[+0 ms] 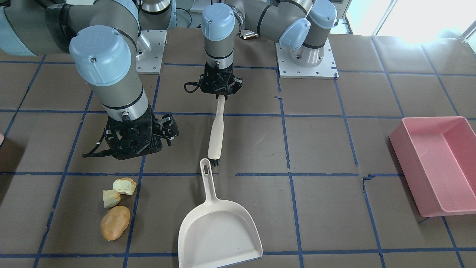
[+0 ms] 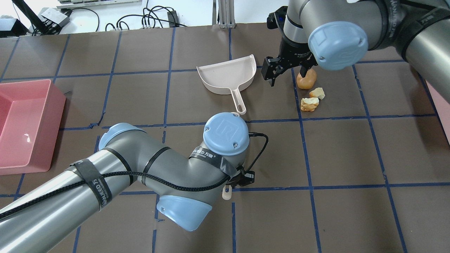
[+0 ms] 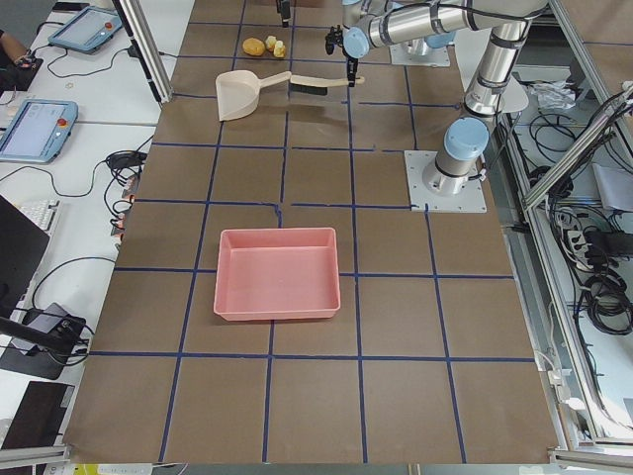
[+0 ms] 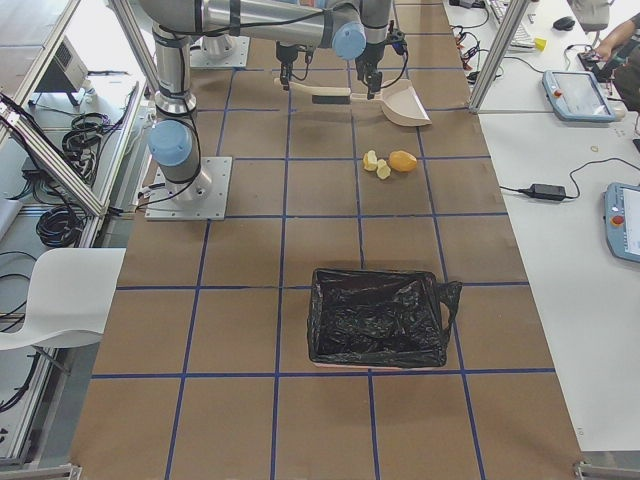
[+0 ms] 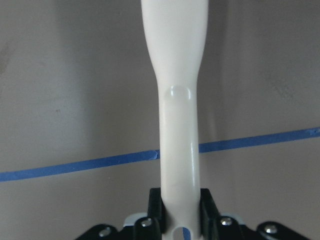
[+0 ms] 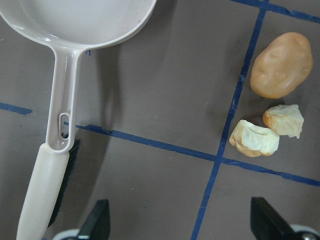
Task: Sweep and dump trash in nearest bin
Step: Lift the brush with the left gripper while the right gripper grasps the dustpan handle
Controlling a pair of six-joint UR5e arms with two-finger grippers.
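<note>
My left gripper (image 1: 220, 91) is shut on the end of the cream brush (image 1: 216, 130) handle; the wrist view shows its fingers (image 5: 155, 202) clamped on the handle (image 5: 179, 150). The bristles hang above the table by the cream dustpan (image 1: 219, 230) handle. My right gripper (image 1: 137, 143) is open and empty, hovering above the table beside the trash: an orange potato-like piece (image 1: 115, 222) and two pale chunks (image 1: 124, 186). In the right wrist view its fingers (image 6: 97, 222) stand wide apart. The bin shows as a pale pink corner at the overhead view's right edge (image 2: 444, 116).
A large pink rectangular tub (image 1: 438, 163) sits at the table's end on my left side (image 2: 24, 123). The exterior right view shows a container lined with a black bag (image 4: 378, 318). Blue tape lines grid the brown table.
</note>
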